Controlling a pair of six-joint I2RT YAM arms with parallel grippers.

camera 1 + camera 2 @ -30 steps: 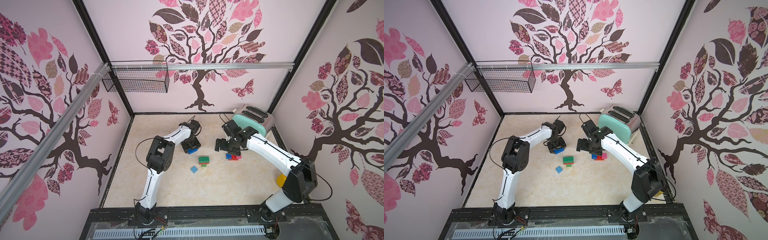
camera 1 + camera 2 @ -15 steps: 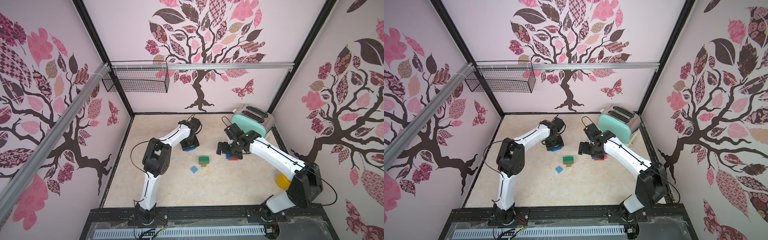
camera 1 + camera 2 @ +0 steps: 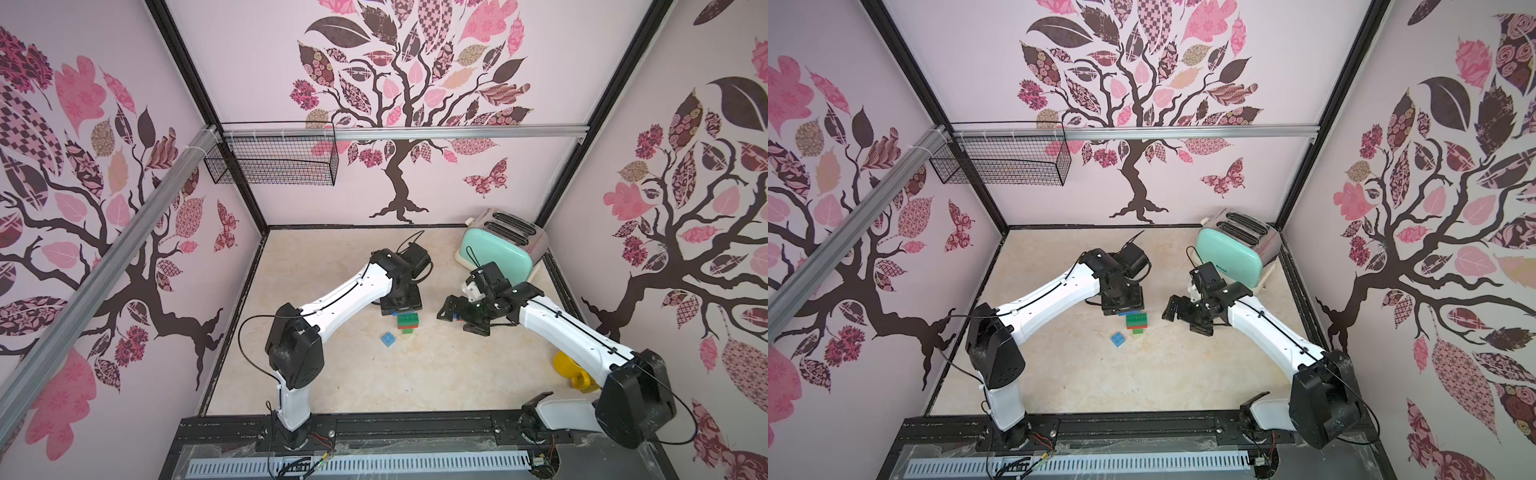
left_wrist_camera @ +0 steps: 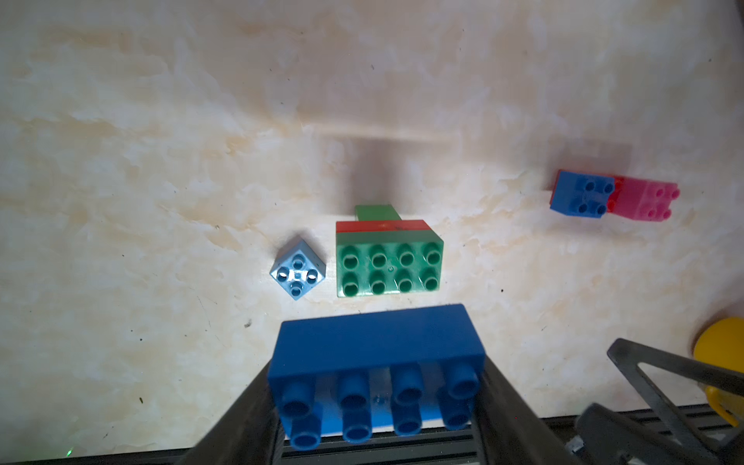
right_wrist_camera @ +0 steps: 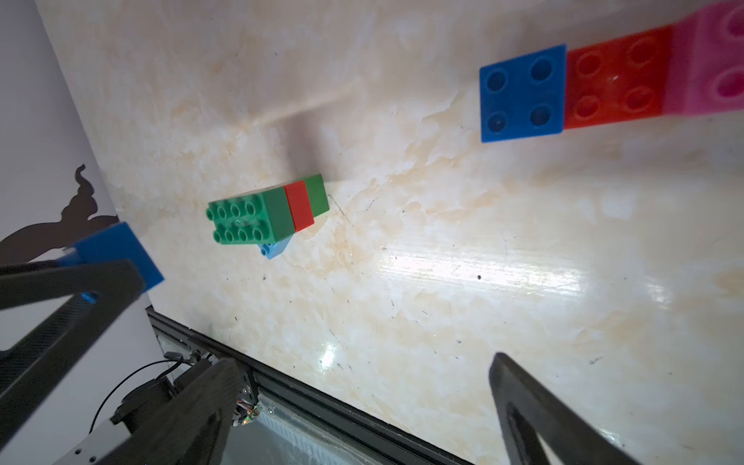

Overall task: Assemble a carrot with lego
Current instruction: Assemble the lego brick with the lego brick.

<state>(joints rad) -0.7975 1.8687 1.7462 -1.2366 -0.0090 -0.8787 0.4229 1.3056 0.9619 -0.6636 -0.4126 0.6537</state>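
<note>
Left gripper (image 4: 376, 386): clamped on the dark blue brick (image 4: 374, 342), studs toward the wrist.
Carrot (image 4: 388, 257): green-red-green stack upright on the table (image 4: 161, 120) — just ahead of the held brick.
Long axis: runs straight up from the table, wide studded end on top.
Nearer arm: left.
Light blue brick (image 4: 298, 275): just beside the stack, off the joining line.
Right gripper (image 3: 461, 320): jaws wide, empty — near the blue-red-pink group (image 5: 583, 80).
In the way: nothing seen.
</note>
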